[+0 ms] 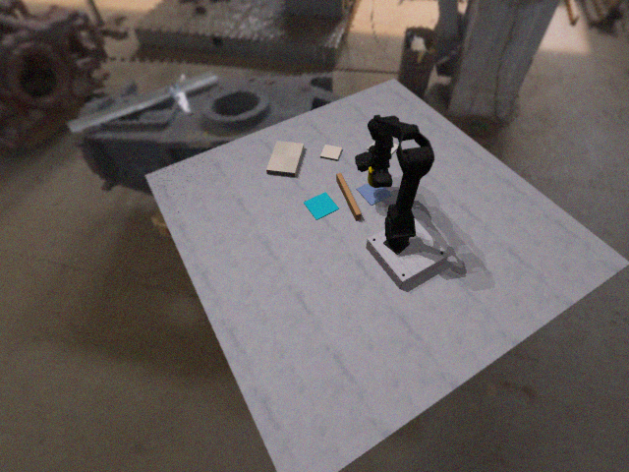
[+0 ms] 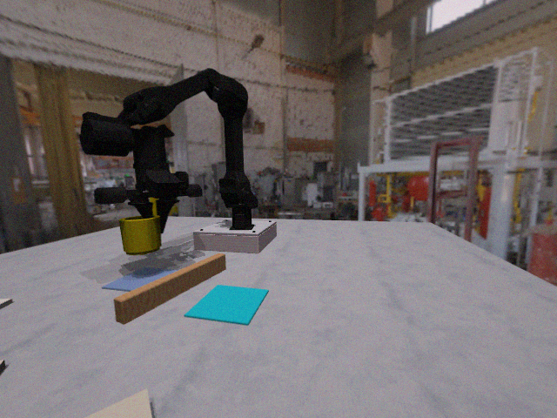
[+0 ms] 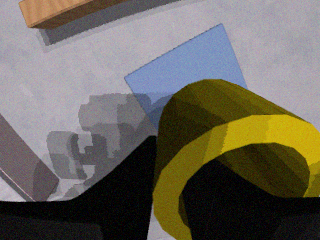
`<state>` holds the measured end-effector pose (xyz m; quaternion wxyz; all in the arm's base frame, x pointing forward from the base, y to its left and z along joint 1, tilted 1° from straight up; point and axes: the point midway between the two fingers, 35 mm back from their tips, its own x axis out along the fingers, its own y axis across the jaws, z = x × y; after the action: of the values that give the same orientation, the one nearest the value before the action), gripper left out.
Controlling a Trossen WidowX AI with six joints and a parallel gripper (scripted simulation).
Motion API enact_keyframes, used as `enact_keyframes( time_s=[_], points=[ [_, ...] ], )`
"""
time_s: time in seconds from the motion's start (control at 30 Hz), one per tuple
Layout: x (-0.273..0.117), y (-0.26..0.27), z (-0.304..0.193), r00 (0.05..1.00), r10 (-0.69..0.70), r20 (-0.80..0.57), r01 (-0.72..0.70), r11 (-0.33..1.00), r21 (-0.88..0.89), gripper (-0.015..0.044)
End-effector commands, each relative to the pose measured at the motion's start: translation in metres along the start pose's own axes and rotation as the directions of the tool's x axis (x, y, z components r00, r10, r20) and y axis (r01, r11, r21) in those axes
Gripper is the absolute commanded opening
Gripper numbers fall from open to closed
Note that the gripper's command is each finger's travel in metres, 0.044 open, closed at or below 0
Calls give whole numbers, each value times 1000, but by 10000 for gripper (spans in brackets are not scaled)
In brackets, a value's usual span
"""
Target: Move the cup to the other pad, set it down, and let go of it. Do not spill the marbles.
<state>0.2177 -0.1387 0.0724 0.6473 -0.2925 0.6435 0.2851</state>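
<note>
Two pads lie on the counter [image 2: 359,287], and you have a wooden bar [image 2: 168,287] lying between them: the pale blue pad [image 2: 130,280] sits under the arm, the cyan pad [image 2: 227,304] on the far side of the bar from it. From above, the bar's long axis runs across the straight line from one pad to the other, so your coming move turns on getting over it rather than around.

Your hand [image 2: 150,211] is clamped on the yellow cup [image 2: 139,233], one finger inside the rim and one outside, gripping the wall. The cup hangs clear of the counter above the blue pad, its shadow falling there. It looks slightly tilted in the wrist view; the marbles are not visible, so you cannot confirm they are all inside.

By my judgement the cup's base needs to ride above the bar's top edge before you travel toward the cyan pad, level and slow.
</note>
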Motion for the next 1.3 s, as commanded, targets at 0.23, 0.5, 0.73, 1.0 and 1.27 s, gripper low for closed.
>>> enact_keyframes(
  time_s=[0.23, 0.5, 0.73, 1.0, 1.27],
  points=[
    [-3, 0, 0, 1000, -2, 0, 2, 1000, 0, 0],
    [-3, 0, 0, 1000, -2, 0, 2, 1000, 0, 0],
    [-3, 1, 6, 1000, -2, 0, 2, 1000, 0, 0],
    [-3, 5, 21, 1000, -2, 0, 2, 1000, 2, 0],
    [-3, 9, 35, 1000, -2, 0, 2, 1000, 3, 0]
  ],
)
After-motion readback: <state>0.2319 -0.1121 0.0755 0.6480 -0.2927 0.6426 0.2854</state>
